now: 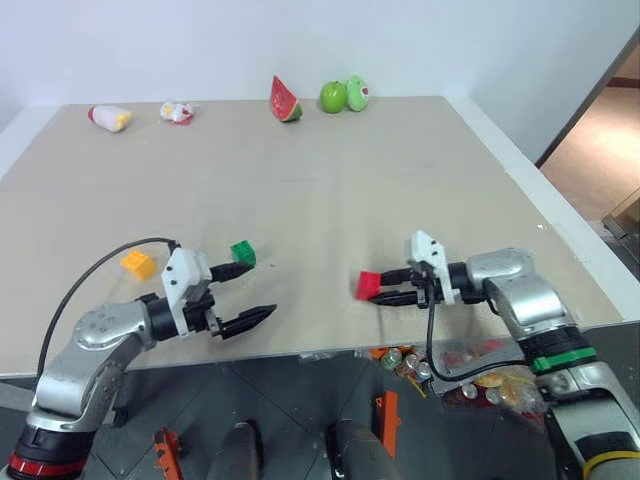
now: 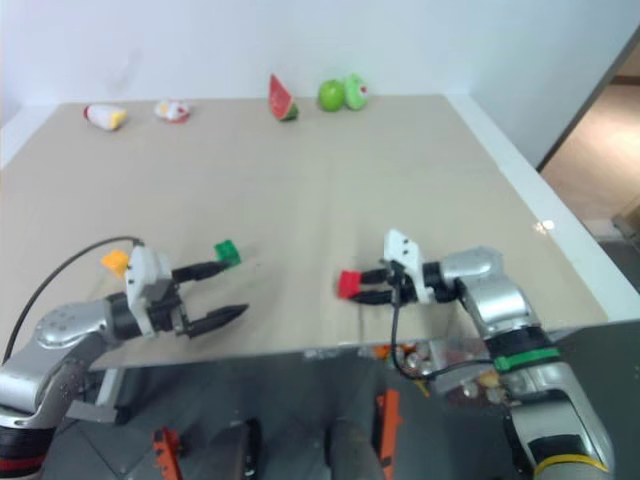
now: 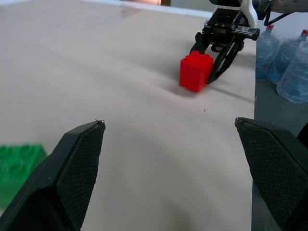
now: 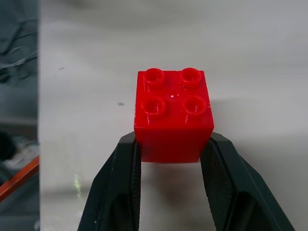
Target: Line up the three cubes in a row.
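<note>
My right gripper point(image 1: 383, 288) is shut on the red cube point(image 1: 368, 285) near the table's front edge; its fingers point(image 4: 122, 183) squeeze the cube point(image 4: 173, 113) from both sides, studs up. The cube point(image 3: 196, 71) sits at or just above the tabletop. The green cube point(image 1: 243, 254) lies on the table touching or just off the far fingertip of my open left gripper point(image 1: 262, 288), with nothing between its fingers. The yellow-orange cube point(image 1: 138, 264) rests on the table to the left, behind my left wrist.
Along the beige table's point(image 1: 330, 190) far edge stand a watermelon slice point(image 1: 285, 100), two green toy fruits point(image 1: 345, 96) and two small toys point(image 1: 110, 118) at the left. Bottles point(image 1: 410, 360) lie below the front edge.
</note>
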### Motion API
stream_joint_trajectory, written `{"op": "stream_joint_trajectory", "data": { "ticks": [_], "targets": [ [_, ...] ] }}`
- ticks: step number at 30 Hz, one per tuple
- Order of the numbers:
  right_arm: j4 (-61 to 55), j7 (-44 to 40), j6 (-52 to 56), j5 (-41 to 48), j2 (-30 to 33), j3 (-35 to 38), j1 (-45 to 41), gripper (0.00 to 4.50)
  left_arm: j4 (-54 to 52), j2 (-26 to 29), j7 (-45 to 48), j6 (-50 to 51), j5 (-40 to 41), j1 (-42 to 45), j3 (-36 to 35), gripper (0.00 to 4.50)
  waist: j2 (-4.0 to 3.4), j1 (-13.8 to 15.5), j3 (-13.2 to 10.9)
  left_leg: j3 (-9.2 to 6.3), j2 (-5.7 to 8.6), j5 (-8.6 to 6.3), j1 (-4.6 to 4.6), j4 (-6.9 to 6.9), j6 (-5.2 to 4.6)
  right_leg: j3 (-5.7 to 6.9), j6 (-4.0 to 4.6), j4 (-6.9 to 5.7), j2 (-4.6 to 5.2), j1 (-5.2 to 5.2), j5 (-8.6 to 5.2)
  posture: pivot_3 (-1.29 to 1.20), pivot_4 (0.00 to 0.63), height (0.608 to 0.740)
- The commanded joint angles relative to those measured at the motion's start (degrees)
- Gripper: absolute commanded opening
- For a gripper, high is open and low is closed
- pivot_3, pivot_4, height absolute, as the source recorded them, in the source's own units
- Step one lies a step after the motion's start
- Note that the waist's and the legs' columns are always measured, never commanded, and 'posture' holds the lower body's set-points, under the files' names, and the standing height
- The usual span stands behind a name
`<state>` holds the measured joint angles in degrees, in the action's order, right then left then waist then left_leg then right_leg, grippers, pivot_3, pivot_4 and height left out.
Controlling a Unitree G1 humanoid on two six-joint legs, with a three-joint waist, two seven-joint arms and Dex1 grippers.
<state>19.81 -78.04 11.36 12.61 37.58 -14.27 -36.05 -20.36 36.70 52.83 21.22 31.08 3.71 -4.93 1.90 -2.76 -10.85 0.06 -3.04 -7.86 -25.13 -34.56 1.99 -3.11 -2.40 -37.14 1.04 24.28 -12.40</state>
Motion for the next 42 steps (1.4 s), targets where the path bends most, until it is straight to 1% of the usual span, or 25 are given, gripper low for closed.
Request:
{"op": "stream_joint_trajectory", "data": {
  "ticks": [1, 5, 12, 20, 23, 27, 31, 39, 41, 42],
  "targets": [
    [1.9, -4.4, -3.3, -0.5, -1.6, -1.1, -3.0, 1.20, -2.7, 1.9, 0.7, -1.2, -0.2, -3.1, -2.6, 4.50, 0.00, 0.0, 0.0, 0.03, 0.00, -0.01, 0.00, 0.02, 0.01, -0.06, -0.01, 0.00, 0.00, 0.02, -0.01, 0.00, 0.150, 0.740],
    [2.4, -7.7, -5.7, -1.3, -3.4, -2.8, -4.0, 1.20, -3.3, 3.4, 0.8, -2.1, -0.3, -7.3, -5.3, 4.50, 0.00, 0.0, 0.0, 0.03, -0.03, -0.02, 0.02, 0.04, 0.02, -0.07, 0.01, -0.01, -0.03, 0.02, -0.04, 0.00, 0.150, 0.740],
    [6.7, -10.6, -9.8, -2.2, -5.4, -3.2, -6.8, 1.20, -5.4, 3.8, -1.0, -1.2, 0.5, -9.0, -8.5, 4.50, 0.01, 0.2, 0.0, 0.10, -0.01, -0.01, 0.01, -0.03, 0.03, -0.04, 0.01, -0.03, 0.08, 0.00, 0.00, 0.00, 0.150, 0.740],
    [9.3, -10.4, -12.2, -2.3, -4.0, -0.8, -7.3, 1.20, -7.4, 3.9, -2.3, -0.4, 1.3, -10.4, -9.9, 4.50, 0.01, 0.2, 0.0, 0.11, -0.04, -0.02, 0.01, 0.02, 0.04, -0.02, 0.03, -0.03, 0.06, 0.03, -0.02, 0.00, 0.150, 0.740],
    [8.7, -10.9, -12.7, -1.9, -2.1, 0.0, -5.9, 1.20, -7.3, 3.8, -2.7, 0.1, 1.3, -9.9, -9.6, 4.50, 0.01, 0.3, 0.0, 0.11, -0.03, -0.02, 0.01, 0.02, 0.04, -0.02, 0.03, -0.03, 0.07, 0.02, -0.02, 0.00, 0.150, 0.740],
    [8.0, -10.2, -13.0, -2.2, -1.8, 0.0, -4.7, 1.20, -6.6, 3.8, -2.4, 0.3, 1.3, -9.0, -9.3, 4.50, 0.01, 0.3, 0.0, 0.12, -0.01, -0.02, 0.02, 0.00, 0.04, -0.04, 0.03, -0.03, 0.09, 0.01, -0.02, 0.00, 0.150, 0.740],
    [7.7, -9.7, -13.0, -2.4, -2.4, -0.2, -4.4, 1.20, -5.8, 3.9, -1.9, 0.4, 1.1, -8.0, -9.0, 4.50, 0.01, 0.2, 0.0, 0.12, -0.04, -0.02, 0.05, 0.01, 0.04, -0.04, 0.04, -0.04, 0.04, 0.03, -0.01, 0.00, 0.150, 0.740],
    [10.3, -8.5, -14.0, -3.3, -5.5, -0.7, -5.3, 1.20, -4.1, 3.9, -1.5, 0.5, 0.8, -6.4, -8.6, 4.50, 0.01, 0.2, 0.0, 0.13, -0.05, -0.02, 0.04, 0.00, 0.04, -0.05, 0.03, -0.04, 0.03, 0.01, -0.01, 0.00, 0.150, 0.740],
    [10.8, -8.9, -13.8, -3.5, -5.8, -0.9, -5.6, 2.23, -3.4, 3.8, -1.7, 0.5, 0.6, -5.9, -8.7, 4.50, 0.01, 0.2, 0.0, 0.12, -0.06, -0.02, 0.06, 0.00, 0.04, -0.04, 0.04, -0.05, 0.01, 0.01, 0.00, 0.00, 0.150, 0.740],
    [11.1, -9.1, -13.9, -3.7, -5.7, -1.0, -5.7, 2.53, -3.2, 3.8, -1.8, 0.4, 0.5, -5.7, -8.7, 4.50, 0.01, 0.2, 0.0, 0.12, -0.08, -0.02, 0.07, 0.00, 0.04, -0.04, 0.05, -0.06, -0.01, 0.01, 0.01, 0.00, 0.150, 0.740]
  ]
}}
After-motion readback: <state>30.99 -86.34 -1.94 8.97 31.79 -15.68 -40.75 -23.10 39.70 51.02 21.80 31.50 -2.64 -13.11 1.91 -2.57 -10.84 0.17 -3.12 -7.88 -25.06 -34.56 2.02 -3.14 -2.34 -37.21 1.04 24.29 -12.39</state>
